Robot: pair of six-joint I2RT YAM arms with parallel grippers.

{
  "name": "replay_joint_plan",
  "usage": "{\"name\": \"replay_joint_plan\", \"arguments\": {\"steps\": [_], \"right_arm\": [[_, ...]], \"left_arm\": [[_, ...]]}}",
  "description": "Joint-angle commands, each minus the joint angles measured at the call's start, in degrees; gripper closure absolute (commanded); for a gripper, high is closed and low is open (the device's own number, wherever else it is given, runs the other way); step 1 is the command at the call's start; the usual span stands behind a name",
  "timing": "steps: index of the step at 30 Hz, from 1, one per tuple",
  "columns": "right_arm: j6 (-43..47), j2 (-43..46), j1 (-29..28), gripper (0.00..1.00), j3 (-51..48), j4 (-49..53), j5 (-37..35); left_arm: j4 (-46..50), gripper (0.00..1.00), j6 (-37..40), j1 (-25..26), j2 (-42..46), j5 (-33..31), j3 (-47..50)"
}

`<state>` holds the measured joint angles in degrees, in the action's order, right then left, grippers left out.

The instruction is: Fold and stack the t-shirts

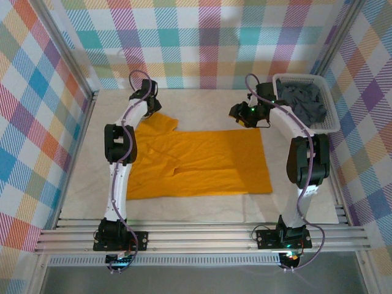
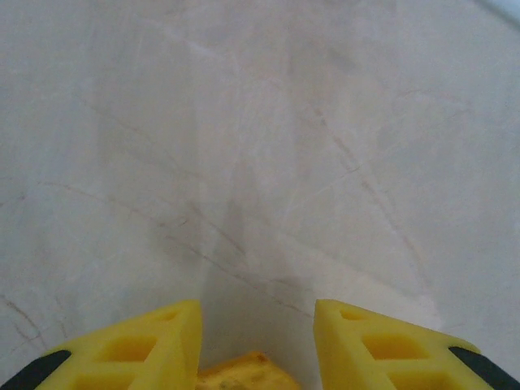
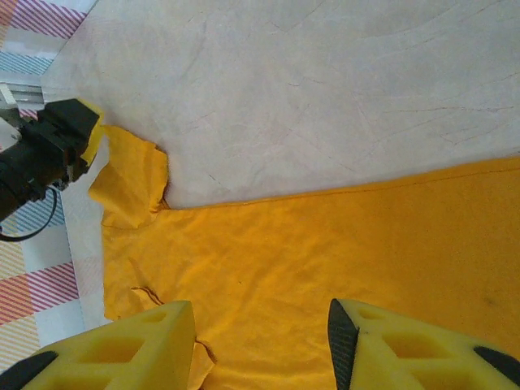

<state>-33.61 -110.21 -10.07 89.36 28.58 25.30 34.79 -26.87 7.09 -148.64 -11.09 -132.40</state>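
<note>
Orange t-shirt (image 1: 202, 162) is spread pretty much flat in the middle of the worktop (image 1: 202, 101), sleeves out toward 9 o'clock and hem toward 3. The left gripper (image 1: 149, 102) sits at about 11 o'clock off the shirt, right by the far sleeve. In its wrist cam the jaws are apart with pale worktop ahead, and a little nub of orange cloth (image 2: 244, 372) pokes up low between the fingers. The tips aren't pinching it.

The right gripper (image 1: 242, 116) is at roughly 1 o'clock, near the far hem corner. Its jaws are wide and hold nothing, with orange cloth under them in the wrist view. The white basket (image 1: 331, 125) at 2 o'clock has the dark grey tees (image 1: 303, 98) bunched inside.
</note>
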Motion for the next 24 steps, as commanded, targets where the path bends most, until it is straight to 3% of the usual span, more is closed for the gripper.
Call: {"name": "replay_joint_plan", "arguments": {"steps": [1, 7, 14, 17, 21, 24], "right_arm": [[-0.19, -1.04, 0.31, 0.52, 0.79, -0.11, 0.78], [-0.28, -1.87, 0.31, 0.52, 2.04, 0.27, -1.25], [1.23, -0.6, 0.31, 0.52, 2.18, 2.88, -8.8], [2.02, -0.35, 0.32, 0.52, 3.54, 7.05, -18.0], [2.25, -3.89, 0.41, 0.53, 8.51, 15.71, -33.98], [2.38, -8.77, 0.53, 0.54, 13.67, 20.28, -39.78]], "left_arm": [[4.73, 0.58, 1.9, 0.63, -1.7, -2.08, -2.37], [10.68, 0.65, 1.67, 1.91, -4.57, -2.2, -6.19], [12.58, 0.88, 0.98, 2.31, -6.52, 0.19, -8.34], [12.94, 1.0, 0.6, 2.73, -5.34, -0.78, -8.39], [12.59, 1.0, -0.48, 3.45, -1.37, -2.41, -8.31], [12.8, 1.0, -2.11, 3.8, 1.81, -2.16, -8.06]]}}
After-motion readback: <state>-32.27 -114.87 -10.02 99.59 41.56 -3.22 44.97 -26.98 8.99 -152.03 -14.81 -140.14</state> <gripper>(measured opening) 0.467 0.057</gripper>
